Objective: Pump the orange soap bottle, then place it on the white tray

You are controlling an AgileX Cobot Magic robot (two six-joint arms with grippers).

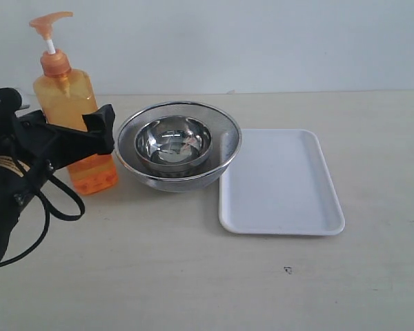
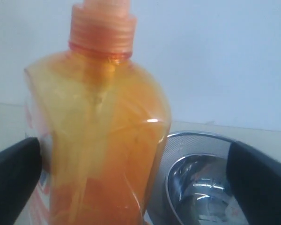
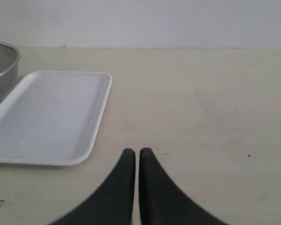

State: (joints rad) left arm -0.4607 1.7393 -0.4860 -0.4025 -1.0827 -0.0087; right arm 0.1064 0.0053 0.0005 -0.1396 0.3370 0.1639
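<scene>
A pale wooden table [image 1: 193,276] stands in front of a plain light wall [image 1: 262,41]. The orange soap bottle [image 1: 65,96] stands upright on the table at the left, just beside a round mesh strainer [image 1: 224,162] with a shiny steel bowl [image 1: 172,141] inside it. Its pump head [image 1: 52,24] is up at the top, and nothing is touching it. The left gripper [image 2: 133,159] comes in from the side with its two black fingers [image 2: 14,183] spread wide apart, and the bottle stands between them. One finger is very close to the bottle's side, and the other is farther off, over by the strainer. I cannot tell if the close finger touches the bottle. The white tray [image 1: 279,179] lies flat on the other side of the strainer, with nothing on it. The right gripper [image 3: 136,154] has its two fingers pressed together and holds nothing. It is well above the bare table, near a corner of the tray.
</scene>
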